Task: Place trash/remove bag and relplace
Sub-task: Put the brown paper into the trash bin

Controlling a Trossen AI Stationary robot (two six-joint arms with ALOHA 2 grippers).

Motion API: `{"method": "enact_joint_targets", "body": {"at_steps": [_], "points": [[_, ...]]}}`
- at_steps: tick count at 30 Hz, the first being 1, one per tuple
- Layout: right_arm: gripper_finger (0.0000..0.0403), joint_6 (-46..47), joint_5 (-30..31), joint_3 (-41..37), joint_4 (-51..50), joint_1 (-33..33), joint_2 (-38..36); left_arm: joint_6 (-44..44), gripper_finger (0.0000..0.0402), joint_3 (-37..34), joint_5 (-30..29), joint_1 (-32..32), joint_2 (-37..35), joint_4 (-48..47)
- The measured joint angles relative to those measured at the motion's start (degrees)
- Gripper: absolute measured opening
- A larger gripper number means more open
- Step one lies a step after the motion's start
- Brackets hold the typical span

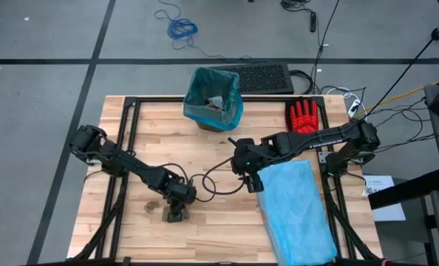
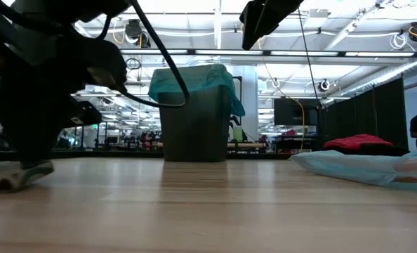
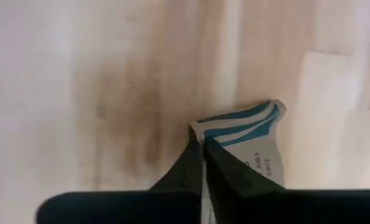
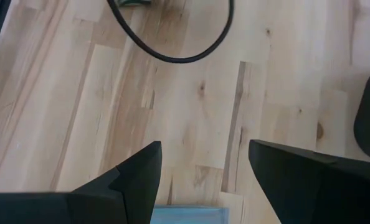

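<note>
Pinched between the left gripper's [image 3: 203,163] closed fingers [image 3: 182,177] is a scrap of trash [image 3: 250,140], a grey card with blue stripes, moving with the gripper low over the wooden surface [image 3: 79,74]. The grip takes only the scrap's edge, so a good lift here would probably rise slowly and straight, letting the thin piece hang without sliding free. Outward from there, a small brown knot in the wood lies just beside the left gripper, on its side away from the bin [image 1: 213,98]. That bin, lined with the teal-green bag [image 1: 230,107] and already holding some trash, stands well apart at the far edge, so the carry should likely clear the black cable [image 1: 212,176] looping between. The right gripper [image 1: 253,182] hovers with fingers [image 4: 138,171] spread and empty, nearer the bin, above the edge of the pale blue bag [image 1: 297,210]; a red glove [image 1: 303,116] lies beside the bin.
</note>
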Motion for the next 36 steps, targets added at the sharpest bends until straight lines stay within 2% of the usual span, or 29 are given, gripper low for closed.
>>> {"method": "enact_joint_targets", "body": {"at_steps": [6, 12, 15, 19, 21, 23, 25, 28, 32, 36], "points": [[0.0233, -0.2, 0.2, 0.0, -0.6, 0.0, 0.0, 0.6, 0.0002, 1.8, -7.8, 1.1, -4.0, -4.3], [0.0233, -1.6, 0.4, 0.0, -1.8, 0.0, 0.0, 5.4, 0.0001, 9.0, -19.2, 5.0, -12.2, -7.2], [0.0233, -2.1, 0.8, 0.0, -1.8, -0.1, 0.0, 11.5, 0.0001, 14.0, -27.5, 7.3, -16.3, -7.2], [0.0233, -4.1, 0.8, 0.0, -1.7, -0.1, 0.0, 22.0, 0.0001, 20.1, -42.6, 11.5, -19.8, -5.2], [0.0233, -5.4, 0.8, 0.0, -0.7, -0.1, 0.0, 28.4, 0.0000, 22.2, -46.6, 15.1, -20.4, -1.8], [0.0233, -6.2, 0.8, 0.0, 0.5, -0.2, 0.0, 34.1, 0.0000, 23.6, -46.5, 19.7, -20.4, 2.2], [0.0233, -6.5, 0.9, 0.0, 0.9, -0.2, 0.0, 38.4, 0.0000, 24.0, -43.9, 24.7, -20.2, 6.3], [0.0233, -6.4, 2.1, 0.0, 0.8, -0.3, 0.0, 40.5, 0.0000, 24.0, -39.6, 33.2, -19.2, 8.7], [0.0233, -6.9, 2.1, 0.0, 0.7, -0.3, 0.0, 41.2, 0.0000, 23.9, -30.1, 43.3, -16.6, 10.9], [0.0233, -7.5, 2.1, 0.0, 0.7, -0.3, 0.0, 43.9, 0.0004, 23.9, -22.2, 48.2, -14.5, 15.2]]}}
